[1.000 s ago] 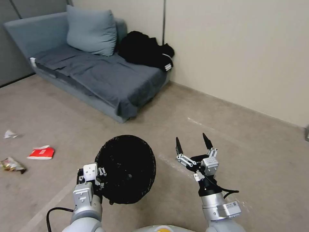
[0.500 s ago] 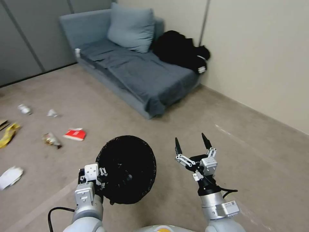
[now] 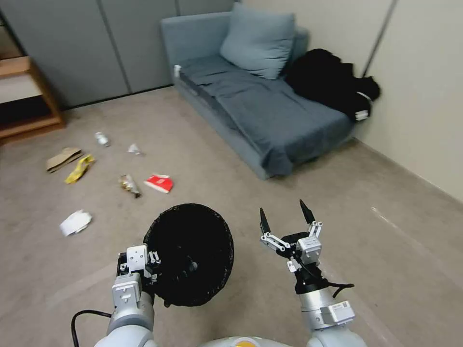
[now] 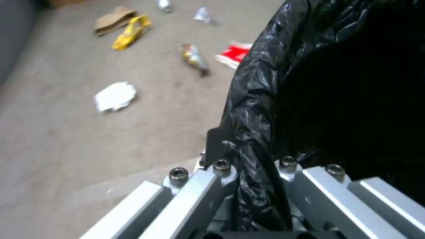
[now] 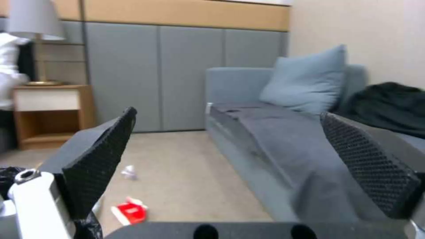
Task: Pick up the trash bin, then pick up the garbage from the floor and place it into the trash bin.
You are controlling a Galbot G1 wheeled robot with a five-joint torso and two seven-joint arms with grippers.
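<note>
Camera swung left since earlier frames: sofa (image 3: 270, 96) slid right in view, more floor litter in sight; arms' pose unchanged. Trash bin (image 3: 190, 253) held off floor, black-lined mouth toward head camera, left tool (image 4: 248, 166) pinching its rim. Right tool (image 3: 284, 217) beside bin, fingers spread, holding nothing. Garbage ahead-left on floor: red carton (image 3: 159, 183), dark wrapper (image 3: 129, 184), white tissue (image 3: 75, 222), yellow wrapper (image 3: 79, 168), brown bag (image 3: 62, 158), small bottle (image 3: 102, 139).
</note>
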